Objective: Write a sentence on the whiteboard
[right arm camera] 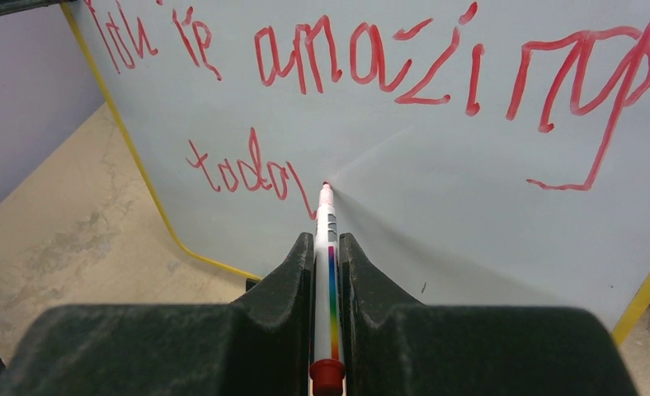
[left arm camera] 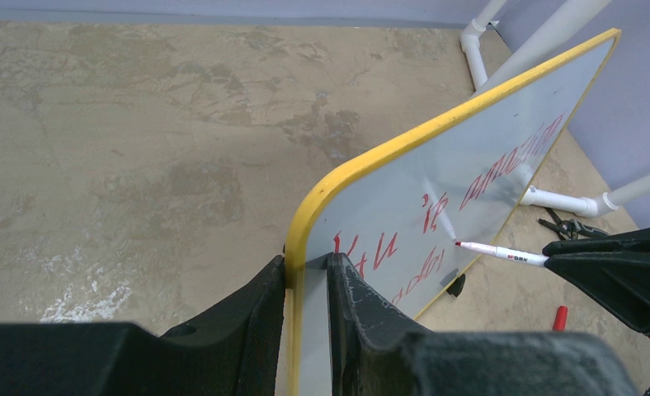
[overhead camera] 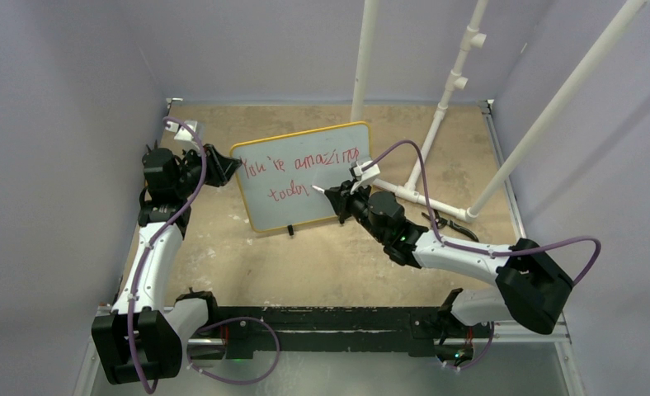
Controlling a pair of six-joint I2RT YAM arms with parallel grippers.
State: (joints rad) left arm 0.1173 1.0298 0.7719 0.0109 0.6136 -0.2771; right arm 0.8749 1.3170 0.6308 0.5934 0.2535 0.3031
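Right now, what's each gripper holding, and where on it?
Left gripper clamps the whiteboard by its yellow side edge. Right gripper grips the marker around its barrel.

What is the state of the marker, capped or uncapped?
Uncapped: the marker in the right gripper shows its bare reddish tip at the whiteboard.

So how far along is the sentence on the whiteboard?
Done: "You're amazing" is written in red across the top of the whiteboard. In hand: the left gripper clamps the board's edge while the right gripper holds the marker, tip at the end of "toda". Left: the final letter looks unfinished.
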